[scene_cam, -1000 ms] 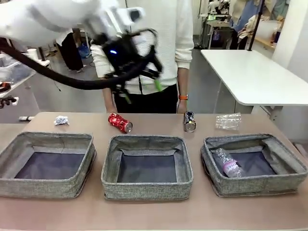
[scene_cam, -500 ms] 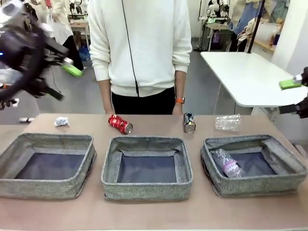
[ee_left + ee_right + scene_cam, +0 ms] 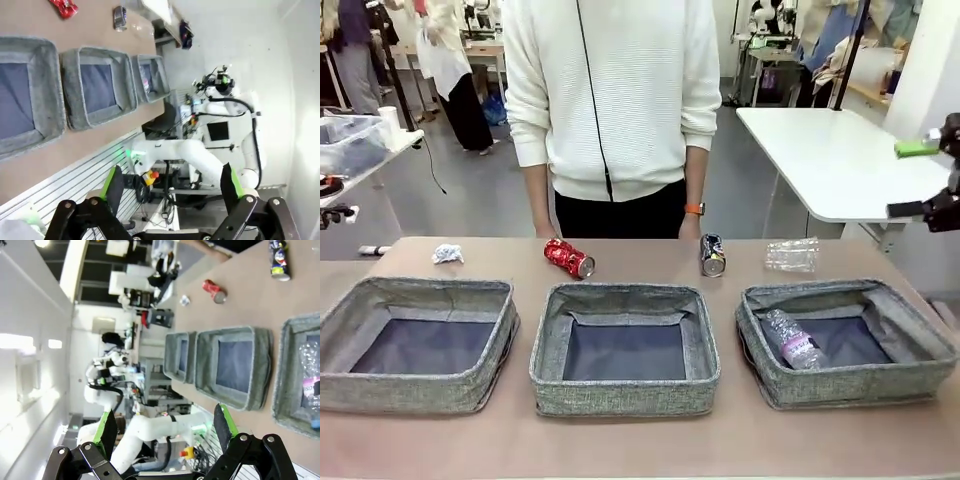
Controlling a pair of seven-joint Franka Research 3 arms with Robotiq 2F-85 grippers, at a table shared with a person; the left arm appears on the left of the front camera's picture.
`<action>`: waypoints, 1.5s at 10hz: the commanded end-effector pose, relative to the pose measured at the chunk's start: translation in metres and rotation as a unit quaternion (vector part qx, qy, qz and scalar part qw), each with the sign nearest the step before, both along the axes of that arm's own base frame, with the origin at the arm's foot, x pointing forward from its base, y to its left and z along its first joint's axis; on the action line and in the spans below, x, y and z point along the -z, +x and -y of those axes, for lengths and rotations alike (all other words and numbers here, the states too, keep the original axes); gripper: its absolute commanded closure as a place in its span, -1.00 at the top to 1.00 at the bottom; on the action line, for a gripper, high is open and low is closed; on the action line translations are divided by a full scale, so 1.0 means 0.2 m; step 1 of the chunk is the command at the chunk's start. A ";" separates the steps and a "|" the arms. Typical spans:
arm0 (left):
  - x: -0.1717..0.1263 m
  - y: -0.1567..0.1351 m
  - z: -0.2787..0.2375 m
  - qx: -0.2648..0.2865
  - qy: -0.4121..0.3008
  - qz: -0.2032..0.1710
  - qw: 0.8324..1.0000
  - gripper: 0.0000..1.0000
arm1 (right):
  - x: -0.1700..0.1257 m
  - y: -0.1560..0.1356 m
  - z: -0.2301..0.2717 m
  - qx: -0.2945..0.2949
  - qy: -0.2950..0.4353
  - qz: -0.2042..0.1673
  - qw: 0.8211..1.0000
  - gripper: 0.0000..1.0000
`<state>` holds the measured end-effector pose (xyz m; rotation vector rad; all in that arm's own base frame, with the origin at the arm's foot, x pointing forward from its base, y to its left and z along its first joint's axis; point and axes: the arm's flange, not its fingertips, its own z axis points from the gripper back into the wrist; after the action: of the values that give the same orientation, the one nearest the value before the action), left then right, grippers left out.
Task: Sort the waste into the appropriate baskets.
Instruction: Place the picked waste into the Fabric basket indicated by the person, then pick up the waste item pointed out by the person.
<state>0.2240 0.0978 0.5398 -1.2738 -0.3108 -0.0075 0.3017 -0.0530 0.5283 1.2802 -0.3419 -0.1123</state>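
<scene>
gaping wide, left gripper (image 3: 170,182) and right gripper (image 3: 910,180) hang clear of the baskets' (image 3: 625,385) rims.

No legible text, brand or number anywhere; log zero if you're counting.
- Red drink can (image 3: 569,256) on counter (image 3: 640,440): print too small, you can't read it.
- Dark multicoloured drink can (image 3: 713,254): coloured pattern, no letters resolvable.
- Purple-labelled bottle (image 3: 794,340) in right basket (image 3: 850,385): label blurred, wording illegible.
- Wrist views: same items smaller, print unreadable there too.
</scene>
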 end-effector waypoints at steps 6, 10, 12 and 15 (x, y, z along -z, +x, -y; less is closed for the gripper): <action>0.00 0.00 0.00 0.000 0.000 0.000 1.000 1.00 | 0.00 0.00 0.00 0.000 0.000 0.000 1.000 1.00; 0.00 0.00 0.00 0.000 0.000 0.000 1.000 1.00 | 0.00 0.00 0.00 0.000 0.000 0.000 1.000 1.00; 0.00 0.00 0.00 0.000 0.000 0.000 1.000 1.00 | 0.00 0.00 0.00 0.000 0.000 0.000 1.000 1.00; 0.00 0.00 0.00 0.000 0.000 0.000 1.000 1.00 | 0.00 0.00 0.00 0.000 0.000 0.000 1.000 1.00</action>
<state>0.2246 0.0977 0.5385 -1.2563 -0.2983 0.0079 0.3018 -0.0546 0.5292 1.2808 -0.3467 -0.1229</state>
